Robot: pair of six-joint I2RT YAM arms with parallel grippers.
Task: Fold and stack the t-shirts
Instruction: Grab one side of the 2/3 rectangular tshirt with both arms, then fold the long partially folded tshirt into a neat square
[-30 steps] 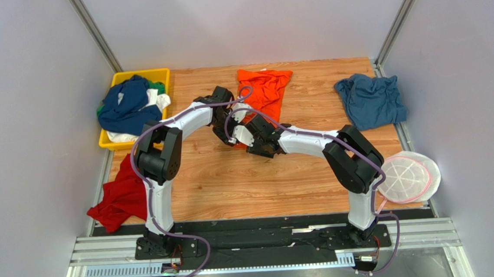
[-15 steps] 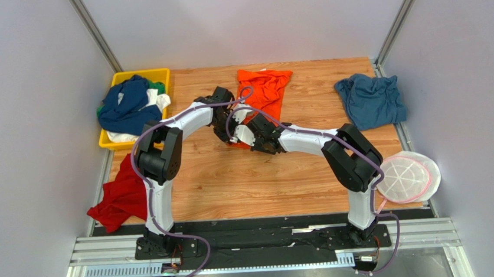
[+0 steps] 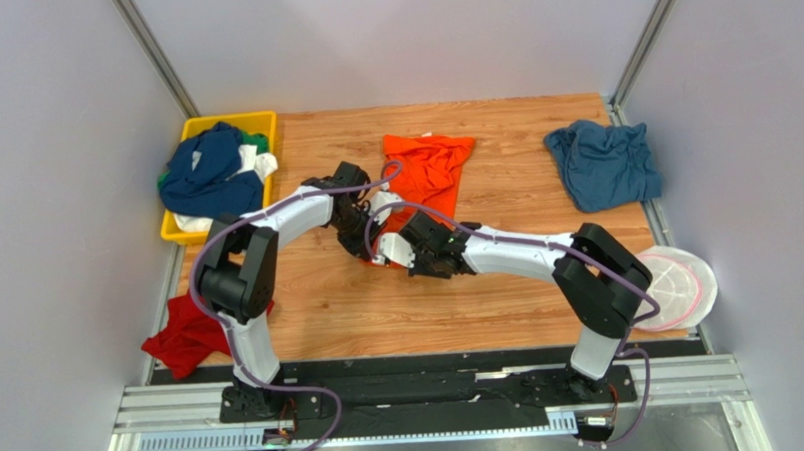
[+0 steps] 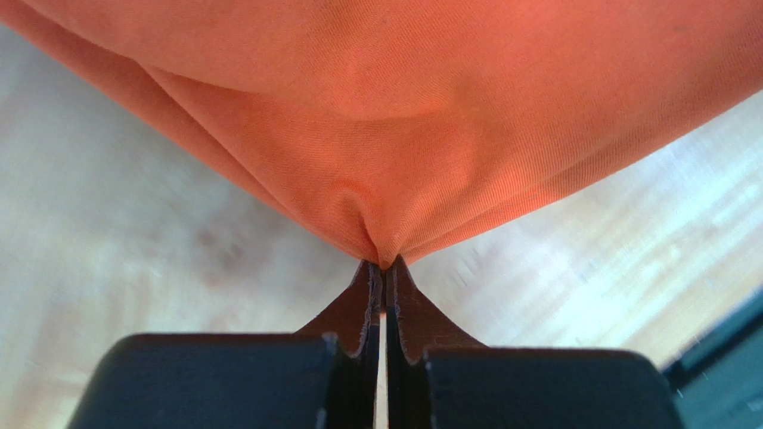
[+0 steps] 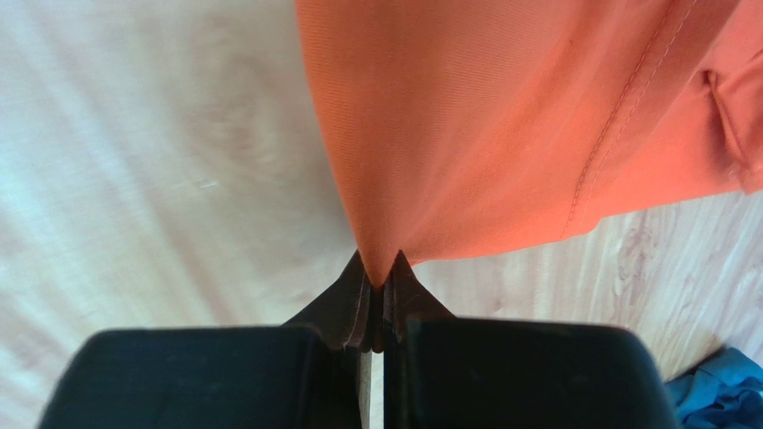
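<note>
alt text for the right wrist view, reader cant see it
The right gripper is shut on a pinched edge of the orange t-shirt, which spreads away taut from the jaws over the wooden table. A corner of the blue t-shirt shows at the lower right.

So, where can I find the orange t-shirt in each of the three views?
Top external: the orange t-shirt lies mid-table, toward the far edge.
Left wrist: the orange t-shirt fills the upper half, and the left gripper is shut on a fold of it.
Right wrist: it hangs at the upper right, and the right gripper is shut on its tip.
Shared landmark: the wooden table shows beneath the cloth in every view.
</note>
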